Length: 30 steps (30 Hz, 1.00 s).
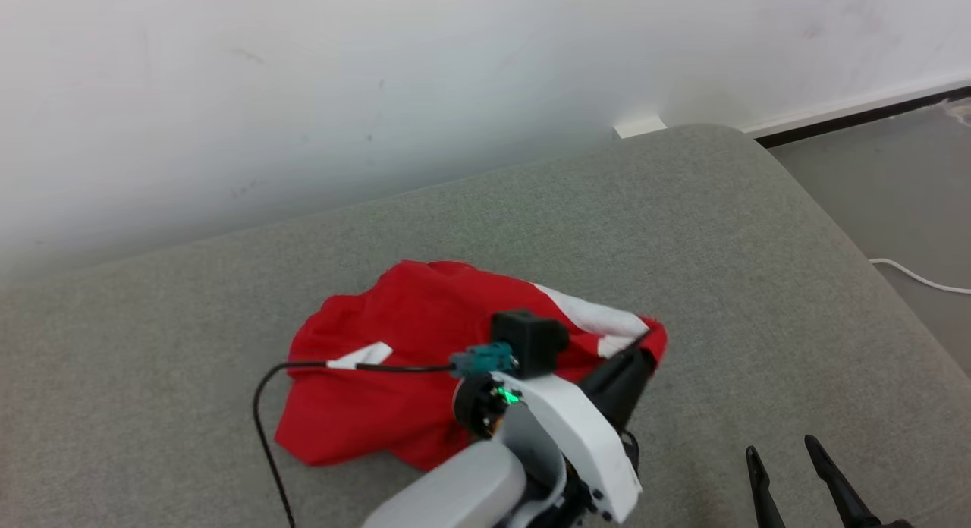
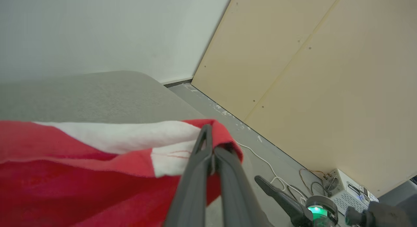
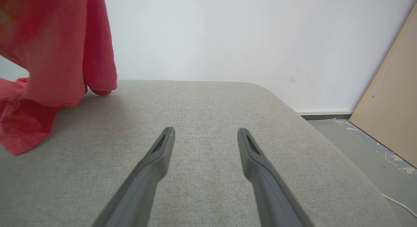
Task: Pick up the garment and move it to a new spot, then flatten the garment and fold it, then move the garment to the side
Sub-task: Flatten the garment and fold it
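Dark and long, the two fingers of my right claw point(image 1: 781, 448) stand spread as wide as they go, with nothing between them, over a bare stretch of the grey woven-fabric cushion point(image 1: 721, 232). I cannot tell whether the tips touch it. Just to its left, my left claw point(image 2: 211, 145) is pinched fully together on an edge of the crumpled red cloth garment point(image 1: 410, 338), right where its red meets a white panel. That pinched corner is lifted off the cushion. Seen from my right wrist, the cloth hangs in folds at the upper left, its lower folds resting on the grey fabric. The rest of the garment lies bunched near the cushion's middle, to the left of my left forearm. A thin black cable point(image 1: 262, 407) loops from my left wrist across the red cloth and down over the cushion. Beyond the cushion's rounded far-right corner lies the grey floor point(image 1: 872, 187), with a white cord point(image 1: 922, 279) trailing on it. A plain white wall point(image 1: 379, 73) runs behind the cushion. From my left wrist, a pale beige board point(image 2: 325, 73) stands along the floor's far side, with a small white fan box point(image 2: 338, 184) at its foot.
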Available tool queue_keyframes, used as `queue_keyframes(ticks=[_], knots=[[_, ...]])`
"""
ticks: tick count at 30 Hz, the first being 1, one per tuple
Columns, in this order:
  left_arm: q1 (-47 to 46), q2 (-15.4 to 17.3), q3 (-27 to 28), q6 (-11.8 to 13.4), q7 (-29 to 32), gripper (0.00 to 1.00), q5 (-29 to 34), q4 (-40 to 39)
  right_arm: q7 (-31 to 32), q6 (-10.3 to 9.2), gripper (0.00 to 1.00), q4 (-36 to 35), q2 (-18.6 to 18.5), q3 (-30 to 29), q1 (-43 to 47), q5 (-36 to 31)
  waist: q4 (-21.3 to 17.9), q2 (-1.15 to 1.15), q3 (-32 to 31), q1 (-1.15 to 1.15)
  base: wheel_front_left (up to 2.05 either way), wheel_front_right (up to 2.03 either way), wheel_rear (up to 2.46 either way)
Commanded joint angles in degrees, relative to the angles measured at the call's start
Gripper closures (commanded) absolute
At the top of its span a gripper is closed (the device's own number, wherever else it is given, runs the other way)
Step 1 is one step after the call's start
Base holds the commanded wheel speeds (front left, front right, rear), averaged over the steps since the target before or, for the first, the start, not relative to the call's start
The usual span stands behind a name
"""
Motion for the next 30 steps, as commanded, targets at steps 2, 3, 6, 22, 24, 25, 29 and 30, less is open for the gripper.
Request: queue_keyframes(ticks=[2, 3, 6, 22, 24, 25, 29, 30], knots=[[-0.9, 0.3, -4.9, 1.0, -1.0, 1.00, -1.8, 0.5, 0.0, -0.15, 0.00, 0.1, -0.1, -0.3, 0.0, 0.6, -0.7, 0.00, 1.1, 0.00, 0.00, 0.00, 0.00], [-1.0, 0.3, -6.7, 1.3, -1.3, 1.00, -2.2, 1.0, 0.0, -0.15, 0.00, 0.2, -0.1, -0.4, 0.0, 0.7, -0.8, 0.00, 1.4, 0.00, 0.00, 0.00, 0.00], [-1.1, 0.3, -10.4, 2.3, -2.7, 0.70, -3.3, 2.5, 0.0, -0.15, 0.00, 0.2, -0.1, -0.7, 0.1, 1.0, -0.9, 0.00, 1.8, 0.00, 0.00, 0.00, 0.00], [2.0, 0.3, -20.2, 0.4, 0.8, 0.00, -2.5, 2.3, 0.0, -0.15, 0.00, 0.3, -0.1, -1.7, 1.2, 0.4, 1.5, 0.00, -0.2, 0.00, 0.00, 0.00, 0.00], [2.4, 0.3, -20.3, 0.7, 1.1, 0.00, -0.8, 2.7, 0.0, -0.15, 0.00, 0.3, -0.1, -1.9, 1.3, 0.2, 1.8, 0.00, -0.6, 0.00, 0.00, 0.00, 0.00], [2.8, 0.3, -20.4, 0.9, 1.2, 0.00, 0.0, 3.1, 0.0, -0.15, 0.00, 0.2, -0.1, -2.0, 1.3, 0.1, 2.0, 0.00, -0.7, 0.00, 0.00, 0.00, 0.00], [4.3, 2.4, -20.4, 1.2, 2.5, 0.00, 3.8, 6.1, 0.0, -0.15, 0.00, 0.1, -0.1, -2.1, 1.6, 0.0, 2.5, 0.00, -1.1, 0.00, 0.00, 0.00, 0.00], [4.7, 3.0, -20.4, 0.8, 3.2, 0.00, 6.0, 6.9, 0.0, -0.15, 0.00, 0.1, -0.1, -2.2, 1.6, 0.0, 2.6, 0.00, -1.1, 0.00, 0.00, 0.00, 0.00]])
